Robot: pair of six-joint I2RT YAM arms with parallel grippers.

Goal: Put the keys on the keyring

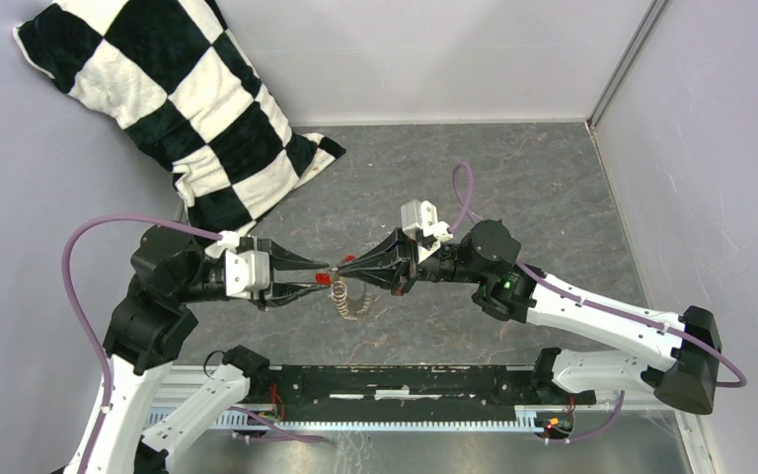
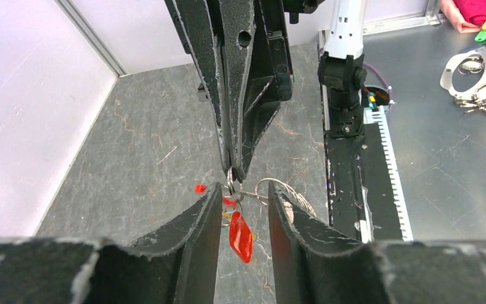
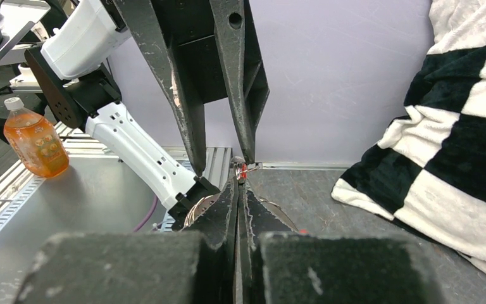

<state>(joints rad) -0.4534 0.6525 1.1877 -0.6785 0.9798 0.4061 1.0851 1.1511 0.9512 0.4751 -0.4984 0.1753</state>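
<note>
My right gripper (image 1: 341, 269) is shut on a small metal loop of the keyring (image 2: 233, 180), held above the table's middle. The red key (image 2: 240, 235) hangs from that loop, with a bit of the yellow key (image 2: 228, 216) behind it. The keyring's grey coil-like part (image 1: 352, 301) hangs beside them and also shows in the left wrist view (image 2: 288, 190). My left gripper (image 2: 243, 204) is open, its fingers on either side of the hanging red key (image 1: 323, 280) without touching it. In the right wrist view, my shut right gripper (image 3: 239, 176) points at the left fingers (image 3: 243, 114).
A black and white chequered pillow (image 1: 188, 109) leans in the back left corner. A black rail (image 1: 405, 380) runs along the near edge. Walls close the back and right. A small red bit (image 2: 200, 188) shows by the left fingertip. An orange drink bottle (image 3: 35, 139) stands off the table.
</note>
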